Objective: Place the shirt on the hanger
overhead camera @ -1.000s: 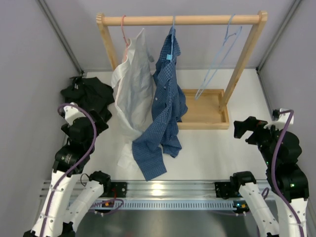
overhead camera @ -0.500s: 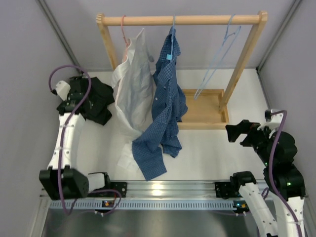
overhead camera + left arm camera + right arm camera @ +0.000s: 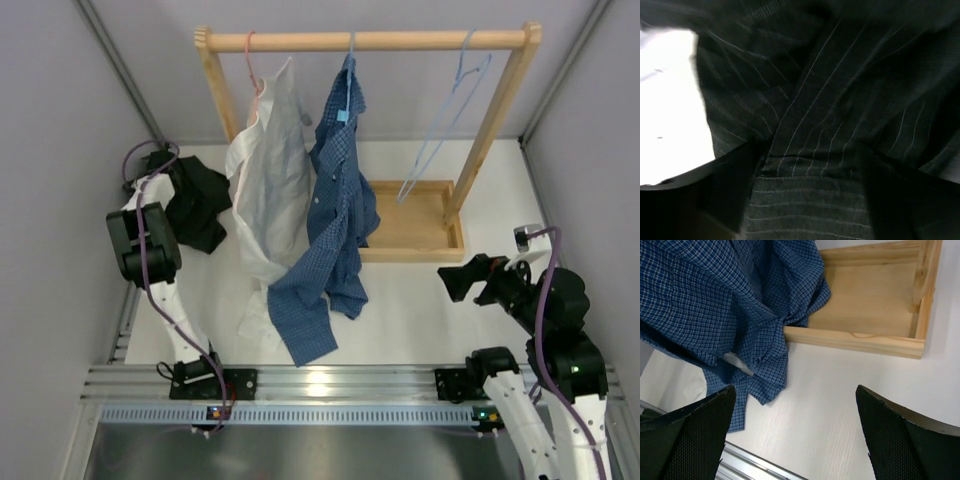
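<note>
along the near right, the right gripper (image 3: 463,280) hovers above the table (image 3: 420,310), jaws wide and holding nothing, close to the wooden tray (image 3: 415,240). mid-table, the blue checked shirt (image 3: 335,230) trails from the rail down onto the tabletop. further back on the left, the left gripper (image 3: 810,160) is down in the black shirt (image 3: 200,200), jaws spread wide with striped folds between them; that shirt lies crumpled on the table beside the left wall. farthest back, the light-blue hanger (image 3: 440,130) hangs bare at the right end of the wooden rail (image 3: 400,41).

Bright, even overhead light, with glare on the metal rail (image 3: 320,384). The left wrist view is dim and blurred, pressed close to the shirt (image 3: 840,125), the desk (image 3: 665,100) washed out white; the right wrist view is sharp
</note>
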`<state>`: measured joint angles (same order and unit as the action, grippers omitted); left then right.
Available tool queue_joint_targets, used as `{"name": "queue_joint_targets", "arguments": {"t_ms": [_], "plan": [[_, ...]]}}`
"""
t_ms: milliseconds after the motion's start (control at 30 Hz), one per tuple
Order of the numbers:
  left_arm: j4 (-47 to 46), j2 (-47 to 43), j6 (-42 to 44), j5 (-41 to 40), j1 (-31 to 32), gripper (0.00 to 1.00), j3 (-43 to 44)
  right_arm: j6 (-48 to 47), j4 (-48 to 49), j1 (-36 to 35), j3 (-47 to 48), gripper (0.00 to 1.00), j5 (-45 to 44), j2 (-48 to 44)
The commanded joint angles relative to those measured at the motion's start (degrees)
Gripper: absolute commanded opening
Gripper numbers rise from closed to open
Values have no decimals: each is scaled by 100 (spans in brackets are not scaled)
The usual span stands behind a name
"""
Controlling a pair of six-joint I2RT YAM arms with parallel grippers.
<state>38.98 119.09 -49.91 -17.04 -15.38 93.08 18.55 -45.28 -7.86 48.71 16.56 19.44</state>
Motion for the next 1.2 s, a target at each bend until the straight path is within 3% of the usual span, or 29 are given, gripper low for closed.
{"name": "queue_joint_targets", "arguments": {"t_ms": [0,67,100,133,267,500,533,633,800,833,900,933,1033,1167], "plan": [[-49,333,-316,543,0,80,132,-18,440,-49,-133,99,208,-55],[-49,588,-318,772,0,45,97,-18,485,-49,-116,99,286,-28],[-57,598,-352,790,0,19,53,-35,485,-49,-64,100,304,-28],[-49,555,-370,798,0,2,-34,-35,476,-49,-46,99,322,-28],[-66,-164,-362,676,0,0,-280,-88,476,-49,42,100,296,-90],[-57,-3677,754,306,455,0,-536,-167,485,-49,95,99,191,-63],[-49,-4570,894,263,613,0,-571,-176,493,-49,104,99,147,-63],[-49,-6022,1588,498,1368,0,-607,-246,485,-58,174,99,23,-37],[-5,-7416,2607,2823,1415,0,-563,-194,502,-49,253,99,-161,51],[-5,-7557,2653,3934,1406,0,-537,-167,502,-49,253,98,-179,103],[-13,-7839,2636,4985,1406,0,-484,-79,520,-49,236,97,-223,156],[-5,-7874,2618,5974,1397,0,-370,-70,529,-49,236,97,-214,183],[-5,-8111,2434,7088,1502,0,-20,-35,537,-58,218,97,-214,253],[-222,-8419,2023,7599,1502,0,543,0,529,-49,209,97,-135,253]]}}
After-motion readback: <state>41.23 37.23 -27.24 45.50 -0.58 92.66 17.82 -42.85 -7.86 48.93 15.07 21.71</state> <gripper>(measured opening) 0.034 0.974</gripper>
